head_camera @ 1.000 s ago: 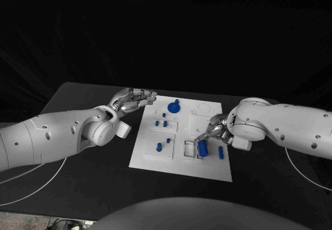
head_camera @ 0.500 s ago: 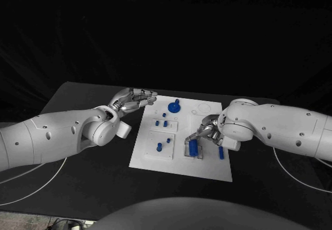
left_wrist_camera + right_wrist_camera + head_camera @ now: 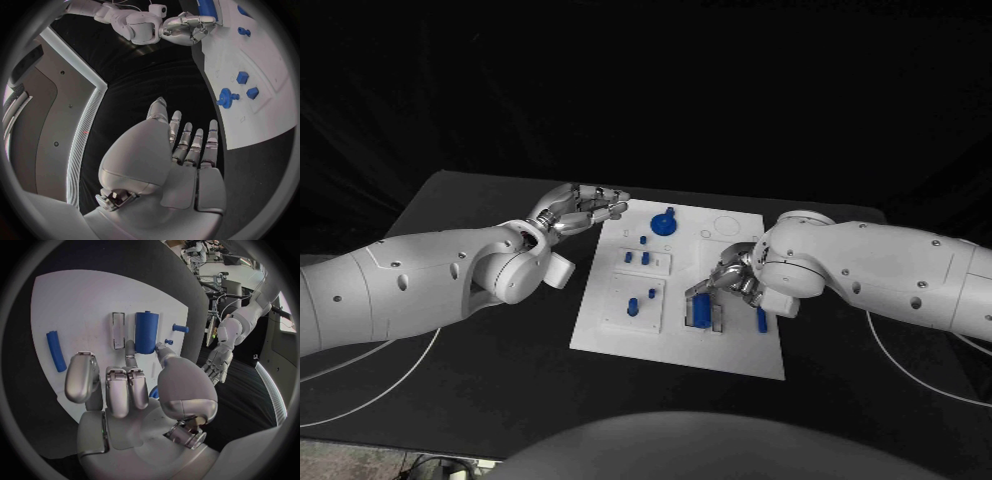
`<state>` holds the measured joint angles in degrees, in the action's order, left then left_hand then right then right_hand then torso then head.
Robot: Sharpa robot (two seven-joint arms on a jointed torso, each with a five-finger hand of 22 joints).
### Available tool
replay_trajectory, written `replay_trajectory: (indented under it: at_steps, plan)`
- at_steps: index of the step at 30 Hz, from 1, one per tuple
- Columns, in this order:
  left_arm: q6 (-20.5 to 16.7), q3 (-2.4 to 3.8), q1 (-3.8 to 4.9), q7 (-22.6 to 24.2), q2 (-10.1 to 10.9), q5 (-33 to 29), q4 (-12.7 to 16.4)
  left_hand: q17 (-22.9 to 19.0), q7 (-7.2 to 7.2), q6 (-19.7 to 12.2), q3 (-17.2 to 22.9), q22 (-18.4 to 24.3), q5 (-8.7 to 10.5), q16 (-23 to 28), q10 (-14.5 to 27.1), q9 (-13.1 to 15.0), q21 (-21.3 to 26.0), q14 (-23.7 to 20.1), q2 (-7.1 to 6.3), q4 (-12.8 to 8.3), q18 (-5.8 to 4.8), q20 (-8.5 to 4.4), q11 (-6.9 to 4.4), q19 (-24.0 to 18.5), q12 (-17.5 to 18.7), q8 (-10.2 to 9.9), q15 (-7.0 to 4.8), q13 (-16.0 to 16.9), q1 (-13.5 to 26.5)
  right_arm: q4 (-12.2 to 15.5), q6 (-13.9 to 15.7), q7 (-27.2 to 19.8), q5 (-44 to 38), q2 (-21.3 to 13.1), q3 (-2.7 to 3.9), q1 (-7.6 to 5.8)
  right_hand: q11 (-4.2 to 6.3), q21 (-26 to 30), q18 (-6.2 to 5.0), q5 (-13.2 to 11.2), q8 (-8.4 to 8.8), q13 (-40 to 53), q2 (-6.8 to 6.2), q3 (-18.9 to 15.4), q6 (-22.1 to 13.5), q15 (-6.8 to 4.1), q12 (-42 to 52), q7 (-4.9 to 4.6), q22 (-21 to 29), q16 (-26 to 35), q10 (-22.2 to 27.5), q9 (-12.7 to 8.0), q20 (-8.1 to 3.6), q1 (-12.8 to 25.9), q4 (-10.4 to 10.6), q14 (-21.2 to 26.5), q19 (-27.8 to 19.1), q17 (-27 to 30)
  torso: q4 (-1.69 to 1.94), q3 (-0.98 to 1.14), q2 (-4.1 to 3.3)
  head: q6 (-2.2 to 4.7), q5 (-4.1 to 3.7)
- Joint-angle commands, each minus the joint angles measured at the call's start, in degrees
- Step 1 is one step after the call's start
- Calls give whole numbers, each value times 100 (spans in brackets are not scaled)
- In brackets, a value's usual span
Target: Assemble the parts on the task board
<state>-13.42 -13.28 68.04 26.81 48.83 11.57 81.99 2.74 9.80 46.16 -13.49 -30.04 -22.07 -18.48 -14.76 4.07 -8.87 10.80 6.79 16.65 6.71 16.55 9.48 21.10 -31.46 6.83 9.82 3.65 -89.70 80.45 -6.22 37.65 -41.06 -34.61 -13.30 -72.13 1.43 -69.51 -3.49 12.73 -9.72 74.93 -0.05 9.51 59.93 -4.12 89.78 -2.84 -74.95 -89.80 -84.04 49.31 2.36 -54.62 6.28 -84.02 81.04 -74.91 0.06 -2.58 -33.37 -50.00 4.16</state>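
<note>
The white task board [image 3: 733, 350] lies in the middle of the black table. My right hand [image 3: 733, 279] hovers over its right half, and thumb and a finger pinch the far end of a thick blue cylinder [image 3: 701, 310]. In the right wrist view that cylinder [image 3: 145, 332] lies flat beside a narrow rectangular slot [image 3: 117, 330]. A slim blue bar [image 3: 760, 318] lies to its right. My left hand [image 3: 581, 208] floats off the board's far left corner, fingers straight and apart, holding nothing.
A blue round knob [image 3: 662, 223] stands at the board's far edge, with small blue pegs [image 3: 636, 258] below it and two more blue pieces [image 3: 640, 302] at the near left. Black table surrounds the board.
My right hand has shifted left across the board, taking the blue cylinder from beside the slot frame to over it. The left hand has stayed put.
</note>
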Motion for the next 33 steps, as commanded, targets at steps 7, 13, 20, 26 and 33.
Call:
replay_trajectory:
  at_steps: [7,13,20,26,33]
  plan:
    - [126,5,2,14,-16,31,9,8,36,20,-30,9,-40,-33,-45,8,-39,31,1,-15,-89,8,7,32,-2,20,3,-1,-68,9,-113,-7,-205,-7,1,20,-36,57,-99,-581,72,1507,4,-173,-37,5,22,-24,-905,-20,-596,36,2,262,158,-598,-31,-1509,3,0,-2,0,2]
    - [135,5,1,1,-18,36,5,8,38,19,-30,10,-41,-38,-43,7,-41,35,3,-13,-89,7,10,35,-1,21,7,-1,-72,10,-117,-12,-211,-23,1,25,-41,93,-105,-814,103,1507,-12,-317,-32,9,22,-31,-899,-20,-596,68,6,437,287,-598,-33,-1509,2,0,0,0,10]
    - [142,5,1,-9,-15,39,5,8,38,19,-30,10,-41,-38,-43,7,-41,35,3,-13,-89,7,10,35,-1,21,7,-1,-72,28,-96,-36,-209,-65,2,34,-53,115,-106,-962,150,1507,-125,-466,-66,15,22,-44,-896,-20,-596,84,11,522,347,-598,-30,-1509,4,0,-1,0,24]
    - [145,5,1,-10,-11,39,8,8,40,19,-30,11,-42,-39,-44,7,-42,36,3,-13,-88,7,11,36,-4,22,9,-1,-75,115,150,-108,-149,-162,6,41,-54,101,-103,-980,164,1507,-209,-555,-70,17,22,-47,-902,-20,-596,97,12,567,398,-598,-18,-1509,7,2,-3,0,44]
    - [131,5,1,-15,8,40,27,9,40,19,-30,12,-42,-42,-43,7,-42,37,3,-13,-88,7,12,36,-4,22,9,-1,-76,461,504,-205,-110,-499,33,-26,-42,4,-84,-950,148,1507,-226,-672,-47,6,22,-37,-932,-20,-596,138,5,614,524,-598,41,-1509,10,2,-1,0,65]
